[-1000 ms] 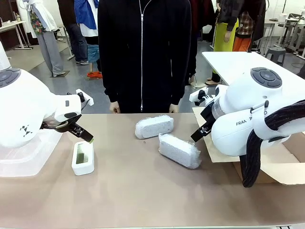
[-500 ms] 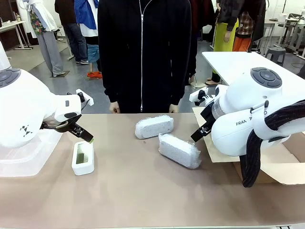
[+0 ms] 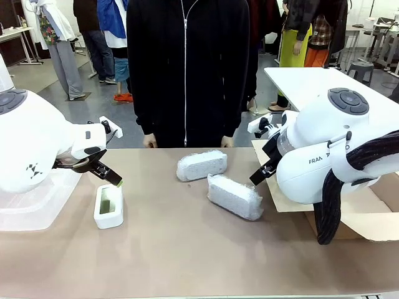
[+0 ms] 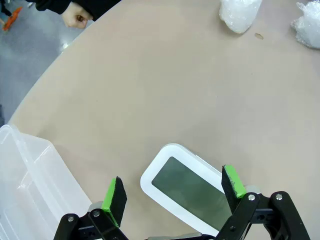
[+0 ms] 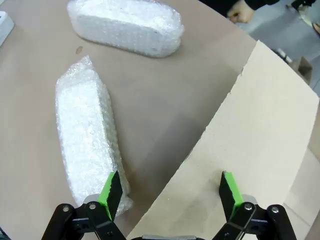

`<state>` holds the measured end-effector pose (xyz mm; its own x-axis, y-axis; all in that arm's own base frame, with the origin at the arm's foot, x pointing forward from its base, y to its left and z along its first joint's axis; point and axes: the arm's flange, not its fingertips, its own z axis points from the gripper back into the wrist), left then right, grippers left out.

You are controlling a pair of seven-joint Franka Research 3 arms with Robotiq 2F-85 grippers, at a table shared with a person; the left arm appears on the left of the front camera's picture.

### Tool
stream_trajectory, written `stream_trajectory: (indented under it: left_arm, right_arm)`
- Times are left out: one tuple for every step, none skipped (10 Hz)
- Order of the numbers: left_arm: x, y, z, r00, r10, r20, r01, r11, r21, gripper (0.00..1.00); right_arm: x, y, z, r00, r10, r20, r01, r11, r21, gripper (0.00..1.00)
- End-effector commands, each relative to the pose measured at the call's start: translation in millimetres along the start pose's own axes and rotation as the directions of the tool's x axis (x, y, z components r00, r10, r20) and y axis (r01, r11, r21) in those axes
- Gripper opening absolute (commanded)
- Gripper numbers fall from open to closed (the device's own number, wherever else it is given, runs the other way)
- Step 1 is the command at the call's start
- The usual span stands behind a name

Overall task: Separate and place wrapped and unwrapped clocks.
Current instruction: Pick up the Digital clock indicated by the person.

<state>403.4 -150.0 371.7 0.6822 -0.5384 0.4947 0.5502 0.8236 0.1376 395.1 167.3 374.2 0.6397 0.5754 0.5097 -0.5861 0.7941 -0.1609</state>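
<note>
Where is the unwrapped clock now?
Front view: the white rectangular plastic clock lies on the brown table's left side, directly under the open left tool.

Desk [image 3: 187, 249] layout, robot's side looking across.
- Far edge, middle: person [image 3: 187, 68] standing behind the desk.
- Left edge: clear bin [image 4: 30, 170]; bare clock [image 3: 108, 206] lies flat on the desk just right of it, long axis running front to back.
- Left jaws hang over the clock, one on each side of it.
- Centre: far bundle [image 3: 201, 165] lying crosswise; near bundle [image 3: 234, 197] in front of it and to its right, angled, close by but apart.
- Right: cardboard sheet [image 5: 265, 115] on the desk, its edge beside the near bundle.
- Right jaws above that edge, between bundle and sheet.
</note>
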Motion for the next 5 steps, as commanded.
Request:
stream_trajectory:
  left_arm:
    - [-0.1,0.1,0.0,1.000,0.000,0.000,0.000,1.000,0.000,1.00]
    - [0.0,0.0,0.0,1.000,0.000,0.000,0.000,1.000,0.000,1.00]
    - [8.9,7.7,31.0,0.999,-0.018,0.048,0.016,0.999,0.045,1.00]
    - [13.6,11.0,60.2,0.997,-0.036,0.065,0.032,0.997,0.068,1.00]
    - [12.5,9.2,84.1,0.997,-0.045,0.057,0.043,0.998,0.042,1.00]
  right_arm:
    - [0.0,-0.1,0.0,1.000,-0.001,0.000,0.001,1.000,0.000,1.00]
    - [0.0,0.0,0.0,1.000,0.000,0.000,0.000,1.000,0.000,1.00]
    - [7.5,-8.3,33.9,1.000,0.021,0.002,-0.021,1.000,-0.023,1.00]
    - [13.7,-11.5,64.4,0.999,0.052,-0.010,-0.053,0.998,-0.040,1.00]
    - [16.3,-10.3,94.9,0.995,0.096,0.009,-0.096,0.995,-0.012,1.00]
